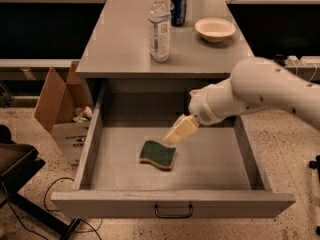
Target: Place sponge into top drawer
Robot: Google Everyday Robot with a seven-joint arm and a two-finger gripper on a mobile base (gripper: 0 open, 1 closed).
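Camera view — sponge [158, 154] lies free in top drawer [125, 204], my gripper [181, 130] just above, empty, openness untellable — next: withdraw clear.

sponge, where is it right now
In the camera view the sponge lies green side up on the floor of the open top drawer, a little left of centre. The end effector hovers just above and right of it.
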